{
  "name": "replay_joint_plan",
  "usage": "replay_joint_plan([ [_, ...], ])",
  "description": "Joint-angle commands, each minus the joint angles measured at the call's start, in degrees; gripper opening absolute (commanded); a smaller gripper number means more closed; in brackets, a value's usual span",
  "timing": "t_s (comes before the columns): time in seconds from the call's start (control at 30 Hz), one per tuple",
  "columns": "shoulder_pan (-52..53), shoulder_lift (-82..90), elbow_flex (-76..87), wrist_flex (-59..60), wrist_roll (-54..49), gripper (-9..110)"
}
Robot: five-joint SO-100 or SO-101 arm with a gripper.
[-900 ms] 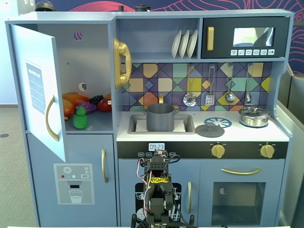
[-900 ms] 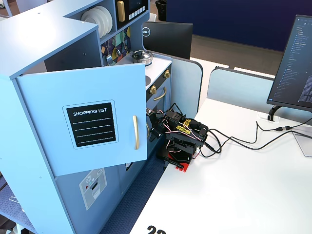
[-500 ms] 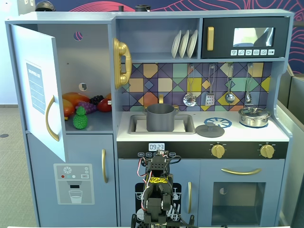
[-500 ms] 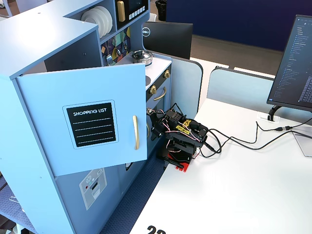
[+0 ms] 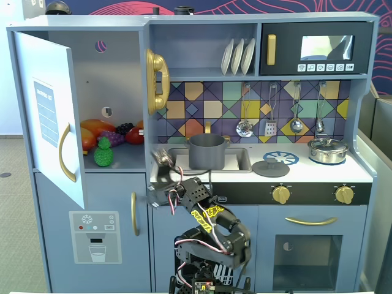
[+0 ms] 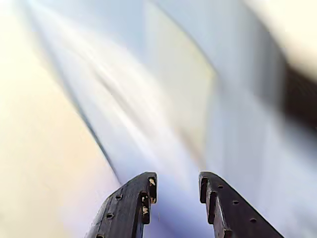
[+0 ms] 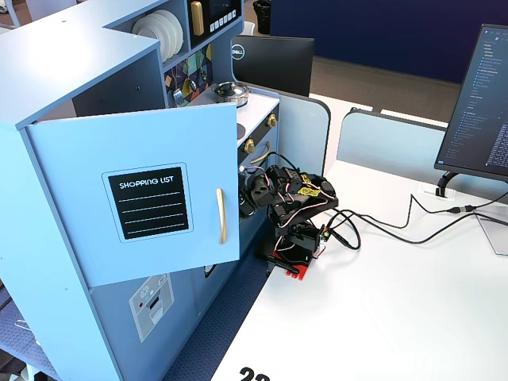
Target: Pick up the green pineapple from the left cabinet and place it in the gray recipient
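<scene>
The green pineapple [image 5: 103, 153] stands at the front of the shelf in the left cabinet [image 5: 116, 79], whose white door [image 5: 50, 116] hangs open to the left. In a fixed view from the side the door [image 7: 151, 198] hides the shelf and the pineapple. The gray recipient [image 5: 206, 151] sits in the sink. My gripper [image 5: 160, 158] points left in front of the counter edge, between cabinet and sink, right of and a little below the pineapple. In the wrist view my gripper [image 6: 178, 181] is open and empty; the scene beyond it is blurred.
Purple grapes [image 5: 117, 135] and orange and red fruits [image 5: 92, 131] lie behind the pineapple. A gold phone [image 5: 158, 79] hangs on the cabinet's right wall. A flat gray lid [image 5: 271, 167] and a shiny silver pot [image 5: 327, 150] sit on the counter. Cables [image 7: 381, 226] cross the white table.
</scene>
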Motion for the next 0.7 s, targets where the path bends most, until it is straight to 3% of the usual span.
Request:
replay_joint_plan([
  [0.0,-6.59,-0.18,-6.06,-12.74,-2.55,0],
  [0.1,-4.31,-1.85,-7.38,-13.97,-3.69,3],
  [0.2,-0.88,-3.52,-7.47,-17.05,-3.43,17],
  [0.33,2.20,-8.26,-5.10,-31.20,-0.79,34],
  [0.5,1.85,-16.08,-1.67,-49.57,-3.78,36],
  [0.67,0.35,-22.32,-4.39,-52.38,-6.59,40],
])
